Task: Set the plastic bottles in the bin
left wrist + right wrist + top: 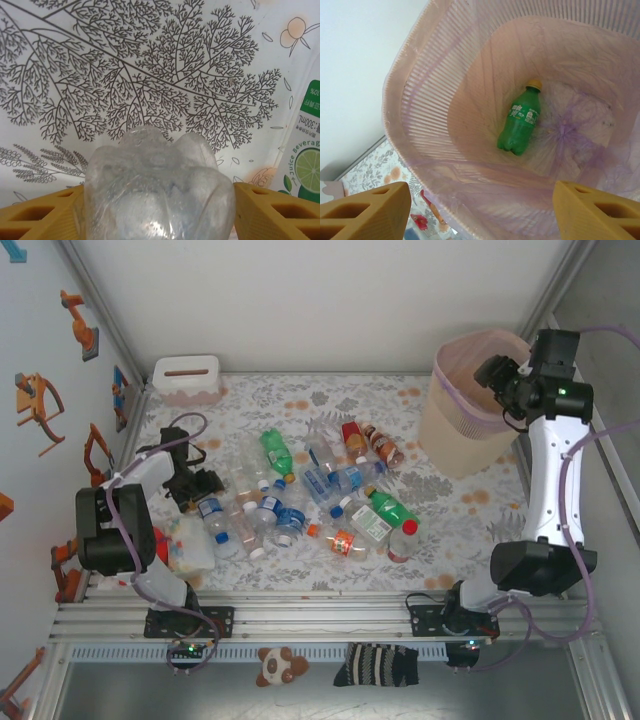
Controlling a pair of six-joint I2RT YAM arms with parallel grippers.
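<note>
Clear bottle (155,165): sitting low over the bench (460,505), its lobed base between the fingers of the left gripper (157,205), which is closing on it from both sides.
Handling: probably empty, light, thin-walled and slick, and likely to buckle under a hard squeeze; a mid-body hold is looking safest.
Right gripper (481,207): hanging spread and empty over the bin (415,100).
Green bottle (520,122): lying on the bin's floor.
Plastic bottles (320,495): lying scattered mid-bench.

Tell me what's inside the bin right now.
One green bottle with a yellow cap lies on the pink liner at the bottom of the bin. The near wall hides the closest strip of floor.
</note>
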